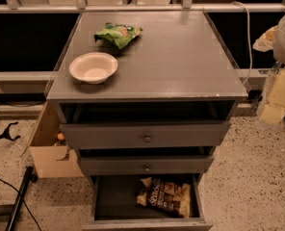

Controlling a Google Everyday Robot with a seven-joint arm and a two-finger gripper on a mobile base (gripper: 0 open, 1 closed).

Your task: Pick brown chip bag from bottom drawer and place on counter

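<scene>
Brown chip bag [165, 197] — in open bottom drawer [114, 198], ungrasped. Gripper [278, 96] — far right, state indiscernible; downward reach likely next.

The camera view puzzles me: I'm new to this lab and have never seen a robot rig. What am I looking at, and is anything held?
This is the only picture, looking down at the front of a grey drawer cabinet; where the camera sits is not known. The machine is a wheeled robot with one arm. Its hand is the pale shape at the right edge, beside the cabinet and away from the drawers; nothing appears to be held. On the smooth grey counter lie a round white bowl and a crumpled green snack bag. The deep bottom drawer is pulled open, and the crinkly brown and cream chip bag lies inside, toward its right.
</scene>
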